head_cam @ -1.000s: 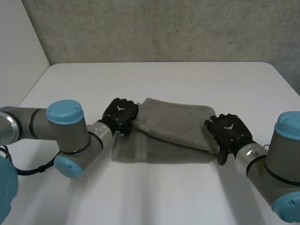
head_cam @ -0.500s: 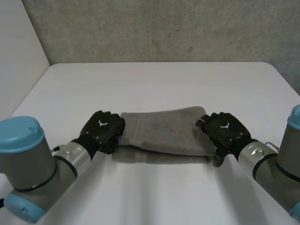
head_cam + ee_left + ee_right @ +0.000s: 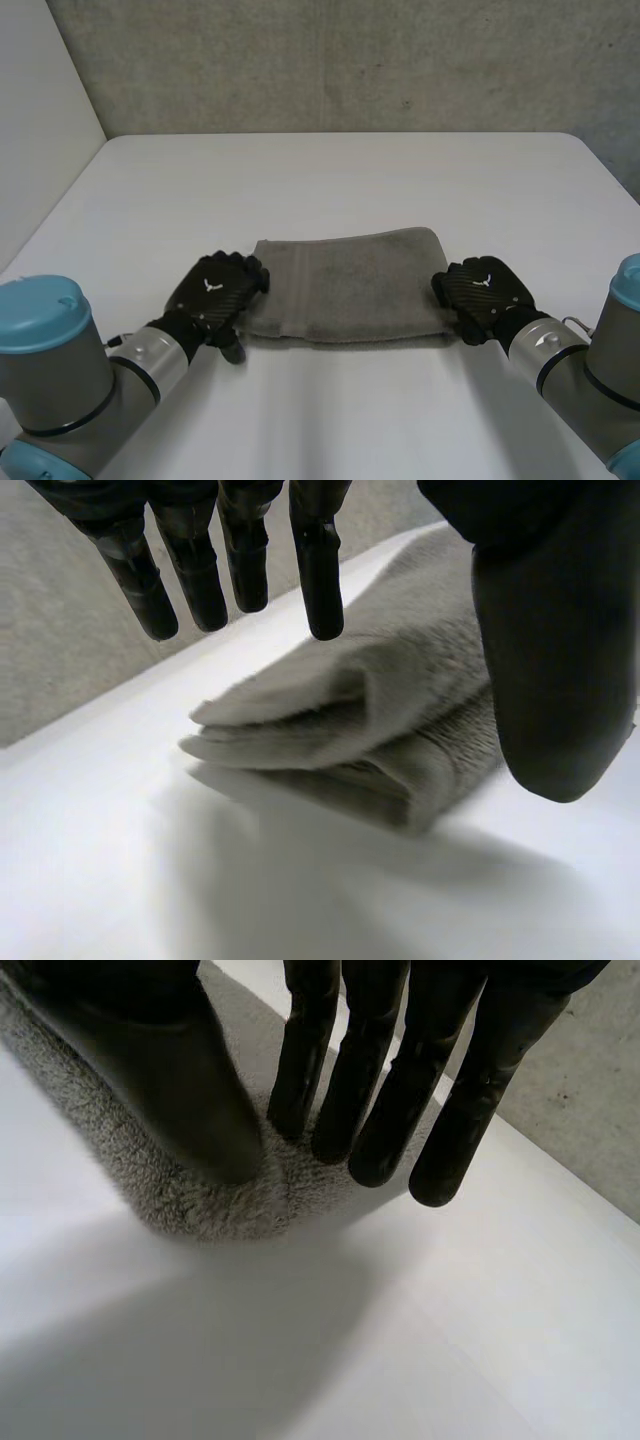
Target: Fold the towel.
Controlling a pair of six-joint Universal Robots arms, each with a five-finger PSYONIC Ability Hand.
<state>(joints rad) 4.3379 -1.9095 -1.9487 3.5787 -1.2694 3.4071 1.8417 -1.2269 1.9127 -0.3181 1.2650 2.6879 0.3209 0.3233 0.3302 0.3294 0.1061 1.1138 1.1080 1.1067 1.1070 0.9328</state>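
**Hands rest open at either end of the folded towel**

Head view: the black left hand [image 3: 215, 293] lies low over the white table [image 3: 330, 180], just beside the left short end of the folded grey terry towel [image 3: 345, 285]. Its fingers are relaxed and reach toward that end's far corner. I cannot tell whether the tips touch the cloth. The black right hand [image 3: 483, 293] sits at the towel's right short end, near the front corner, with its fingers lying loose against the edge. The towel lies flat as a neat rectangle between the two hands, on the near half of the table, with its long side running across. Each hand ends a grey arm with a light-blue cap, the left arm [image 3: 60, 370] and the right arm [image 3: 590, 360]. A rough grey wall [image 3: 350, 60] stands behind the table.

Left wrist view: the left hand's fingers [image 3: 315, 560] hang straight, set well apart from the thumb [image 3: 555, 660], and stand clear above the cloth. The towel [image 3: 400, 710] shows its layered end under the gap between them, with the folds stacked one on another on the table.

Right wrist view: the right hand's fingers [image 3: 390, 1090] are straight and side by side, with their tips over the towel's [image 3: 200, 1200] end edge. The thumb [image 3: 170, 1070] stands apart from them, above the pile. I cannot tell whether the tips press the cloth.
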